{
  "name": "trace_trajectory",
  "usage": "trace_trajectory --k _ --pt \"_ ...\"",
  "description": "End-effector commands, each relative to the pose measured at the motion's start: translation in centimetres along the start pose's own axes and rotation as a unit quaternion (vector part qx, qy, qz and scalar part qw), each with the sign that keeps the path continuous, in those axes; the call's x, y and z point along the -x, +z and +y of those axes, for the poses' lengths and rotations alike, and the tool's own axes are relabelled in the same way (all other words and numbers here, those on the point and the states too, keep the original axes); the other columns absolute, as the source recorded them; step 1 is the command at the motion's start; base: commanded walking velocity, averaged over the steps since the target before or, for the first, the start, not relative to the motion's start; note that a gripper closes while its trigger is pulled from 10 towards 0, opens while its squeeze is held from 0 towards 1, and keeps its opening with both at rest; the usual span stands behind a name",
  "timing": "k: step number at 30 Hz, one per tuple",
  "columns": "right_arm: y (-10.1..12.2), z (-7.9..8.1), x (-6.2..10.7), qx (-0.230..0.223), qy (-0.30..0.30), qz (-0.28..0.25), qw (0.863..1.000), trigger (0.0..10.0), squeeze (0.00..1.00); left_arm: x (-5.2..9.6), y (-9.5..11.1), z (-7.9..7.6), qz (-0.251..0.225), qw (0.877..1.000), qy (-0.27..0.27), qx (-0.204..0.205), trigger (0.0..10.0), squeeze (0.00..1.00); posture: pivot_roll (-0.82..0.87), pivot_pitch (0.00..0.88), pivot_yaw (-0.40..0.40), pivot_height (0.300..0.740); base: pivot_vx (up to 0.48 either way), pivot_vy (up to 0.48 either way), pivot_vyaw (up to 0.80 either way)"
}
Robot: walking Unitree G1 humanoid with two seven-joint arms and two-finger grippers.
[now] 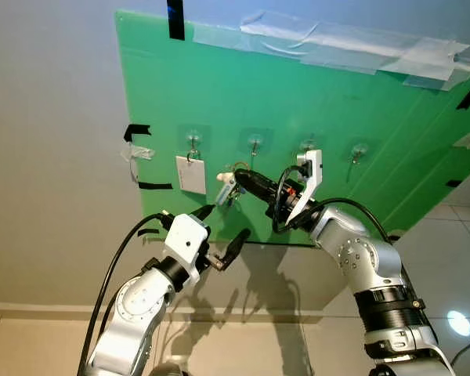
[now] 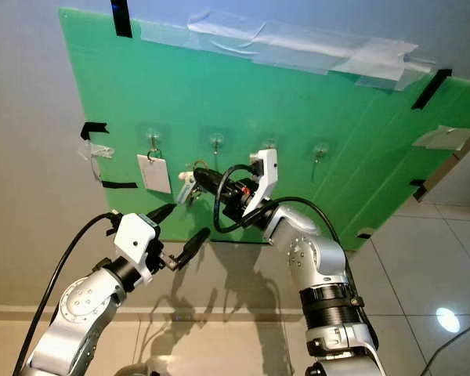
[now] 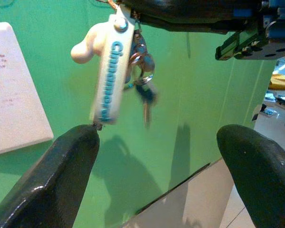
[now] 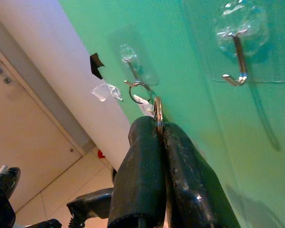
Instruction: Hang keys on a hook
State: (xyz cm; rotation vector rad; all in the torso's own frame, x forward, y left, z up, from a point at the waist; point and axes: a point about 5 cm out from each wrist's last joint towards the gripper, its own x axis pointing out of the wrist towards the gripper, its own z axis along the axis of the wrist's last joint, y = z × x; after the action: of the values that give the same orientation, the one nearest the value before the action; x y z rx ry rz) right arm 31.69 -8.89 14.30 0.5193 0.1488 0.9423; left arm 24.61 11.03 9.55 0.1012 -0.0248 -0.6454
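the right gripper (image 1: 236, 179) is raised in front of the green board (image 1: 376, 141), its two black fingers (image 4: 147, 180) pressed together and pinching the metal ring (image 4: 157, 110) of the keys (image 3: 145, 92). the bunch hangs below the fingertips: a white tag with blue lettering (image 3: 110, 76), a small pale figure, and a dark key, all dangling just off the board's surface. the ring sits below and between two of the clear stick-on hooks (image 1: 254, 143) in the row across the board's middle, on neither. the hook toward the board's left edge carries a white card (image 1: 190, 174). the left gripper (image 1: 223, 235) hovers near the board's bottom edge, just under the keys, fingers spread wide and grasping nothing.
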Motion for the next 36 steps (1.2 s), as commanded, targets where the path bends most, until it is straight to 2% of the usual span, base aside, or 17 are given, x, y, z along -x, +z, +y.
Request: trace_trajectory --k 1,2,3,5,8,13,19,25,27,29,30,36 --pt "0.9 -0.4 0.4 0.026 -0.012 -0.017 0.999 0.0 0.00 -0.4 0.3 -0.2 -0.010 1.000 -0.006 -0.001 10.0 0.00 0.18 0.000 -0.102 0.740 0.000 0.000 0.00" --pt "0.9 -0.4 0.4 0.026 -0.012 -0.017 0.999 0.0 0.00 -0.4 0.3 -0.2 -0.010 1.000 -0.006 -0.001 10.0 0.00 0.18 0.000 -0.102 0.740 0.000 0.000 0.00" --pt "1.3 -0.6 0.4 0.045 -0.020 -0.027 0.998 0.0 0.00 -0.4 0.4 -0.2 -0.011 1.000 -0.006 -0.002 10.0 0.00 0.18 0.001 -0.102 0.740 0.000 0.000 0.00" --pt "1.3 -0.6 0.4 0.045 -0.020 -0.027 0.998 0.0 0.00 -0.4 0.4 -0.2 -0.011 1.000 -0.006 -0.002 10.0 0.00 0.18 0.001 -0.102 0.740 0.000 0.000 0.00" --pt "2.0 -1.4 0.3 0.084 -0.047 -0.032 0.995 0.0 0.00 -0.5 0.5 -0.2 -0.012 1.000 -0.005 0.000 10.0 0.00 0.18 0.003 -0.102 0.740 0.000 0.000 0.00" --pt "2.4 -1.7 0.2 0.082 -0.054 -0.039 0.994 0.0 0.00 -0.7 0.8 -0.3 -0.017 1.000 -0.012 -0.005 10.0 0.00 0.18 0.003 -0.100 0.740 0.000 0.000 0.00" --pt "2.4 -2.4 0.0 0.017 -0.059 -0.065 0.996 0.0 0.00 -0.9 1.3 -0.4 -0.026 0.999 -0.015 -0.010 10.0 0.00 0.18 0.004 -0.099 0.740 0.000 0.000 0.00" --pt "2.1 -2.5 -0.3 -0.022 -0.043 -0.067 0.997 0.0 0.00 -0.9 1.3 -0.4 -0.026 0.999 -0.015 -0.011 10.0 0.00 0.18 0.005 -0.099 0.740 0.000 0.000 0.00" --pt "1.7 -2.6 -0.3 -0.060 -0.030 -0.056 0.996 0.0 0.00 -0.9 1.3 -0.3 -0.025 1.000 -0.014 -0.010 10.0 0.00 0.18 0.005 -0.100 0.740 0.000 0.000 0.00" --pt "1.5 -2.7 -0.2 -0.076 -0.028 -0.055 0.995 0.0 0.00 -0.9 1.2 -0.3 -0.025 1.000 -0.013 -0.010 10.0 0.00 0.18 0.005 -0.102 0.740 0.000 0.000 0.00" --pt "1.6 -3.2 0.0 -0.105 -0.037 -0.067 0.991 0.0 0.00 -0.9 1.1 -0.2 -0.024 1.000 -0.012 -0.009 10.0 0.00 0.18 0.006 -0.103 0.740 0.000 0.000 0.00" --pt "1.4 -3.5 0.3 -0.133 -0.041 -0.074 0.987 0.0 0.00 -0.9 1.0 -0.2 -0.022 1.000 -0.010 -0.007 10.0 0.00 0.18 0.006 -0.103 0.740 0.000 0.000 0.00"
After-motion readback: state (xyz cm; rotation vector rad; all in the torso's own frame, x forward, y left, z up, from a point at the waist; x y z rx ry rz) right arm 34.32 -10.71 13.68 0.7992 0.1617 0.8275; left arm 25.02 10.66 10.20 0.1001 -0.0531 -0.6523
